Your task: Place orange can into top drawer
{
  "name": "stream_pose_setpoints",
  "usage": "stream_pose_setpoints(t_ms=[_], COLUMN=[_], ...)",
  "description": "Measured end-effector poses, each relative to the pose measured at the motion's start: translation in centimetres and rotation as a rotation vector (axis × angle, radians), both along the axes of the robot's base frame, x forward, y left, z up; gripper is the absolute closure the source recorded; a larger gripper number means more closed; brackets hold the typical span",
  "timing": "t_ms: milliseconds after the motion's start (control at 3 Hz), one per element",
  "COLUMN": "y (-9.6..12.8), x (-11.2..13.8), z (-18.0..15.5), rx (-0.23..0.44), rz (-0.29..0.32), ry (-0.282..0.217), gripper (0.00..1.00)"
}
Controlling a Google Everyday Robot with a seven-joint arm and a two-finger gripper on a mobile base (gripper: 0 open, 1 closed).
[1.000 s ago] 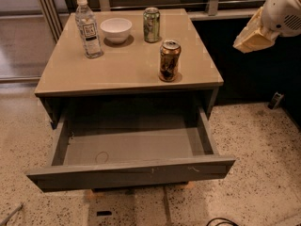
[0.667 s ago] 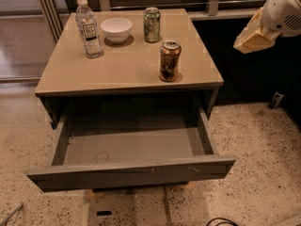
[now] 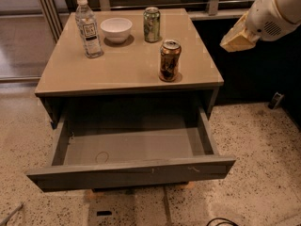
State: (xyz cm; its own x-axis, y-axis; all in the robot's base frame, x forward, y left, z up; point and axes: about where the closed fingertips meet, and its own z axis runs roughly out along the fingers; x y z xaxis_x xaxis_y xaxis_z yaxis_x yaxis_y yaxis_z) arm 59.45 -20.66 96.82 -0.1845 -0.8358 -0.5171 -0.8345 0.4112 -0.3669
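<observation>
Four things stand on the tan surface [image 3: 117, 67] of the cabinet: two cans, one bottle and one bowl. The orange can [image 3: 170, 60] stands upright near the front right edge, silver top and pull tab up, alone and apart from the rest. The green can [image 3: 151, 24] stands upright behind it, toward the back. Just to the left of the green can sits one white bowl [image 3: 116, 29], and left of that, one clear water bottle [image 3: 88, 28] with a white cap and a label.

Below the surface, the one top drawer [image 3: 131, 173] is pulled well out toward me, its flat dark grey front panel low in view and its shallow inside open to see.

The one gripper [image 3: 237, 37] hangs in the air off the right side of the cabinet, at the end of a white arm [image 3: 275, 8], higher than the surface and well apart from the orange can. From here I cannot tell whether it is open or closed.

The cabinet stands on a speckled floor [image 3: 254, 145].
</observation>
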Motion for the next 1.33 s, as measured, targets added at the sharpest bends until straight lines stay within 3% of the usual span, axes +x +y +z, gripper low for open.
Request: stream_pose_setpoints(t_ms=[333, 1000, 1333], y=[1.8, 4.7, 5.8], x=[2.7, 6.0, 7.3], z=[-0.7, -1.9, -3.0], rx=[0.077, 0.172, 0.209], rz=[0.013, 0.040, 0.047], ry=[-0.018, 0.006, 0.036], gripper=[0.84, 0.38, 0.07])
